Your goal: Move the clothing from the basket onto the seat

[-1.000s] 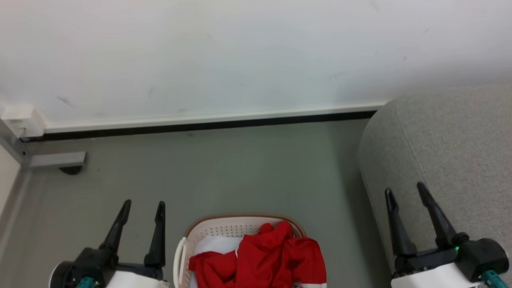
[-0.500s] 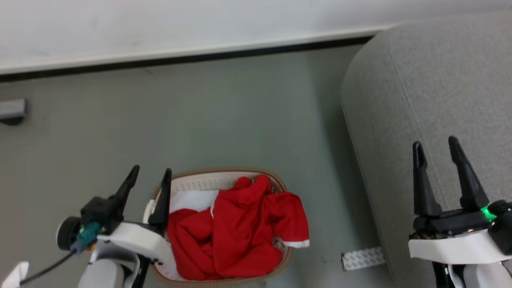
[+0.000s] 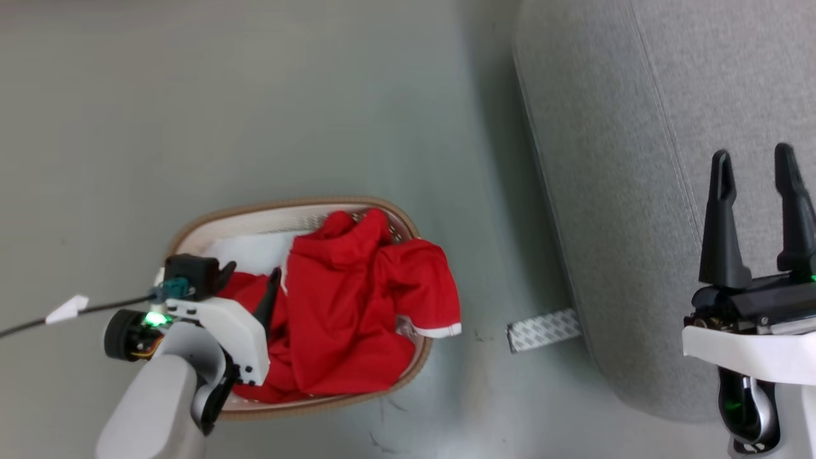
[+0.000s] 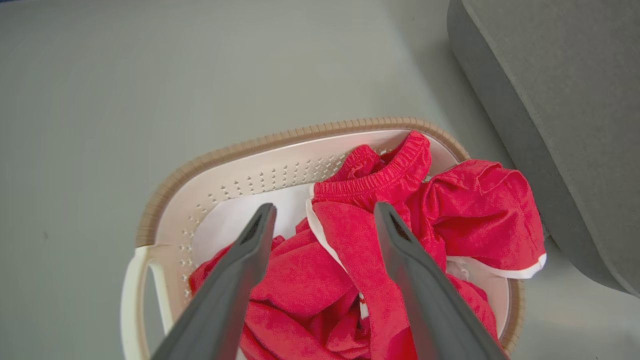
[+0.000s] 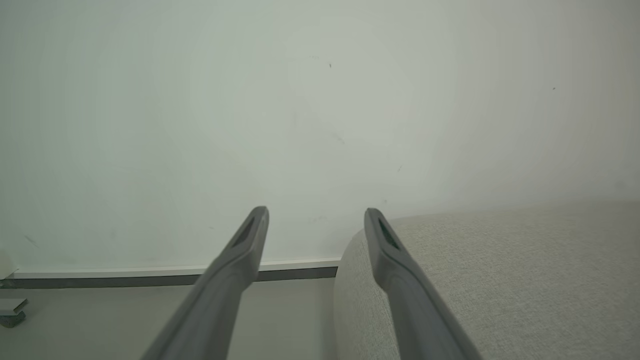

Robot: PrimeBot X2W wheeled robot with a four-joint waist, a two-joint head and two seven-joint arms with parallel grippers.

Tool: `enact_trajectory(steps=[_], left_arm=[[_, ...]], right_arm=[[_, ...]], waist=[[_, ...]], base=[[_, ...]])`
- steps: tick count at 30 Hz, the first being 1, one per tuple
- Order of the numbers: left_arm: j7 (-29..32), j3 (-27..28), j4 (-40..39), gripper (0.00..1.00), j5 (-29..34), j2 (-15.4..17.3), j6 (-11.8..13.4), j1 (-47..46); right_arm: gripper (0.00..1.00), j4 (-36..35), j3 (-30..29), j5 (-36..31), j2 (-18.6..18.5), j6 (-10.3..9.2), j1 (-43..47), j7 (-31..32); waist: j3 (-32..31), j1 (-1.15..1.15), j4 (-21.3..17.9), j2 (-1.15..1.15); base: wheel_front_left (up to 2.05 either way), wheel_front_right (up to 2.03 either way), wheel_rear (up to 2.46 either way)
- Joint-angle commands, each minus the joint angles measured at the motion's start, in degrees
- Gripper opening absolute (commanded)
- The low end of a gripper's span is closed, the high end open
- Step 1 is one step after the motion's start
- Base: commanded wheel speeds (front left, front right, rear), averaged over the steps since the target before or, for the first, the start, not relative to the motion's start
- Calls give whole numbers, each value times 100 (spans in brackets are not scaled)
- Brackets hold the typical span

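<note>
The basket (image 3: 287,208) stands on the floor left of the seat (image 3: 625,159), cream with a brown rim (image 4: 280,137). The clothing (image 3: 344,306), bright red with a white-edged sleeve, lies crumpled inside and hangs over the right rim. My left gripper (image 3: 252,278) hovers open over the basket's left half. Its fingers point down at the clothing (image 4: 470,215) and hold nothing, as the left wrist view shows (image 4: 325,207). My right gripper (image 3: 752,153) stands open and empty above the seat. In the right wrist view (image 5: 316,212) it faces the seat's rounded end (image 5: 500,280).
The basket's plain white bottom shows beside the red garment. A patterned grey-white strip (image 3: 543,330) lies on the floor at the seat's base. A cable with a white tag (image 3: 70,307) trails from my left wrist. A wall and baseboard (image 5: 175,275) stand ahead.
The head camera has tilted down, so the whole scene has slid up the view. My left gripper has swung over the basket and tipped down toward the clothing. Both grippers remain open.
</note>
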Motion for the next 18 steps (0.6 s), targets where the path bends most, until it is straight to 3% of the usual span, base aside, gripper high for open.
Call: enact_trajectory(steps=[1, 10, 18], left_arm=[[71, -97, 103, 100, -137, 55, -21, -117], [938, -657, 1066, 100, -1053, 368, -20, -810], [1772, -1432, 1230, 100, -1693, 574, -21, -1151]], right_arm=[[100, -55, -17, 46, -12, -12, -100, 1], [100, -194, 55, 258, -11, -12, -213, 2], [100, -202, 130, 430, -10, -12, -219, 2]], waist=[[287, -1, -220, 0], [904, -1, -578, 0], [1208, -1, -814, 0]], base=[[0, 0, 0], [0, 0, 0], [0, 0, 0]])
